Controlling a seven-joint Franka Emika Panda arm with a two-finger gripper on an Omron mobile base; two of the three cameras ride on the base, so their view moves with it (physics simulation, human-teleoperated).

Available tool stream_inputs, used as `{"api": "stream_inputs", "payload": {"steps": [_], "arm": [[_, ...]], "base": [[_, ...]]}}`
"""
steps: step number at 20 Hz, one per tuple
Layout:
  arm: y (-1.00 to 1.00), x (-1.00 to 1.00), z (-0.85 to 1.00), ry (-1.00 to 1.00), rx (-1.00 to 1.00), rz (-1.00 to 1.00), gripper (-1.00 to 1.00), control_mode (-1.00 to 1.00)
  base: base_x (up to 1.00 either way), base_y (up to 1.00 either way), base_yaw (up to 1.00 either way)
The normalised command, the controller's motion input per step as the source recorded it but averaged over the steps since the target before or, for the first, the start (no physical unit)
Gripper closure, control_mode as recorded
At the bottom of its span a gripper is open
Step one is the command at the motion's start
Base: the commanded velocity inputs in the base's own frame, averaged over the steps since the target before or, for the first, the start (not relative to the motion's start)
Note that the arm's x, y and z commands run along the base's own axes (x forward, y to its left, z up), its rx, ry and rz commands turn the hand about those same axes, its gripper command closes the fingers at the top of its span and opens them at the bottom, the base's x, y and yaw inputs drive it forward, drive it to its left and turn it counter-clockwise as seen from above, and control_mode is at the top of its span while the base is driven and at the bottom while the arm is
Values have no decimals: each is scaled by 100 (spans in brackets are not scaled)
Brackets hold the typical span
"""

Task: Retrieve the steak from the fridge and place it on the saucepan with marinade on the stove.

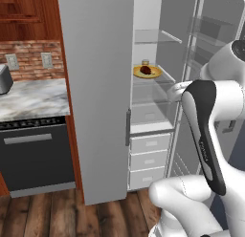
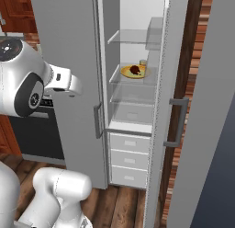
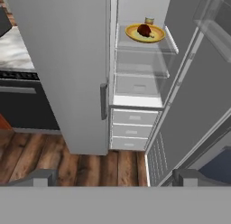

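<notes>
The fridge (image 1: 95,97) stands with its right door (image 3: 198,105) swung wide and its left door (image 3: 67,69) shut, so there is a tall, narrow way into the white interior between the shut door's edge and the open door's inner face. Inside, the steak (image 1: 145,70) sits on a yellow plate (image 1: 155,73) on a glass shelf (image 3: 144,46) at about mid-height, with a small jar (image 3: 149,21) just behind the plate; the same steak (image 2: 134,69) (image 3: 144,30) looks like a dark red-brown lump, too small and blurred for me to tell which way its long side runs. Above the plate there is open room up to the next glass shelf (image 2: 133,37), and below it more clear shelves and three white drawers (image 2: 129,160). The gripper (image 3: 115,177) hangs well back from the fridge, above the wood floor (image 3: 67,160), its jaws spread wide and holding nothing, with the two dark fingertips (image 3: 38,178) far apart at the bottom of the hand view. To the left, a black dishwasher (image 1: 36,157) sits under a marble tabletop (image 1: 31,97), with a brick wall (image 1: 28,54) behind it. I can read no writing or labels anywhere.
</notes>
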Motion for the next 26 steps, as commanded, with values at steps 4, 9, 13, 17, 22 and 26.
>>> {"api": "stream_inputs", "payload": {"steps": [4,9,13,17,22,26], "arm": [[0,0,0,0,0,0,-100,100],[0,0,0,0,0,0,-100,100],[0,0,0,0,0,0,-100,100],[0,0,0,0,0,0,-100,100],[0,0,0,0,0,0,-100,100],[0,0,0,0,0,0,-100,100]], "base": [[40,0,0],[54,0,0],[56,0,0],[56,0,0],[50,0,0],[46,0,0]]}}
